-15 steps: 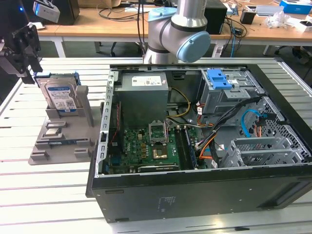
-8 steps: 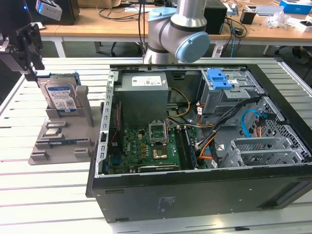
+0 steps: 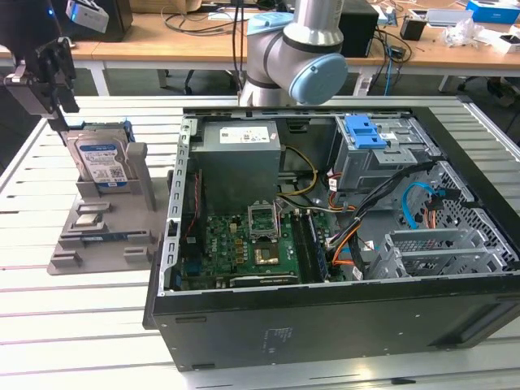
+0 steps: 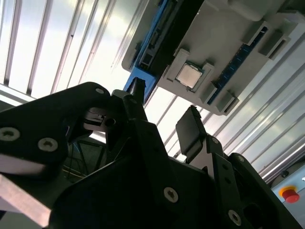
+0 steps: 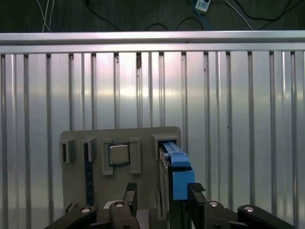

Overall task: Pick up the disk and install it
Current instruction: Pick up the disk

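Gripper [image 5: 162, 195]: wide and empty, touching nothing; in the first wrist view the disk's blue edge sits in line between its fingers
Disk [image 3: 101, 159]: upright in the grey stand [image 3: 106, 231] on the slatted surface [image 3: 73, 325], at the exterior view's left, apart from the open computer case [image 3: 325, 325]
Drive cage [image 3: 370, 154]: inside the case, blue handle on top
Progress: early, judging by this; the disk is not yet grasped, and both pick-up and installation are left

Lower edge of disk [image 3: 101, 159] hidden in grey stand [image 3: 104, 231], arm [image 3: 302, 57] cut by exterior view's top
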Robot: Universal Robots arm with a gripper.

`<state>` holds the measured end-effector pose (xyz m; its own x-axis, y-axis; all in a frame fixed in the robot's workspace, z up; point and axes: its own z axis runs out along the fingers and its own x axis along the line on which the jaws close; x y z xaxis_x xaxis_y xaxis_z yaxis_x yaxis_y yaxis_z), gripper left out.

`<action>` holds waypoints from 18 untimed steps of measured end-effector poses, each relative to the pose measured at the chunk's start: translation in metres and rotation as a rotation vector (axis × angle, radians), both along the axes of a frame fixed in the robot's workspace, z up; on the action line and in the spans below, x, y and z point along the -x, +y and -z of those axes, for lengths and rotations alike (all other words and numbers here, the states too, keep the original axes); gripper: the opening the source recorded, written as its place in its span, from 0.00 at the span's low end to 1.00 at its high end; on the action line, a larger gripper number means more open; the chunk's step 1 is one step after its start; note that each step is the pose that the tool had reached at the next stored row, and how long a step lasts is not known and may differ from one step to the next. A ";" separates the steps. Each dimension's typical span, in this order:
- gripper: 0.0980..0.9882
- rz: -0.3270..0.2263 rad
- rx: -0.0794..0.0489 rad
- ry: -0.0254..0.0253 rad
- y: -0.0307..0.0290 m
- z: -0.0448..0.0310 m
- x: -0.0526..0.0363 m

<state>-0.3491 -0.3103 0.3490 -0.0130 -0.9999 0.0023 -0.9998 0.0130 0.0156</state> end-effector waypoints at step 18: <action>0.50 -0.014 0.000 -0.0001 0.0092 0.0167 -0.0013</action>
<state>-0.3478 -0.3011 0.3323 0.0009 -1.0000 0.0022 -0.9999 -0.0009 0.0155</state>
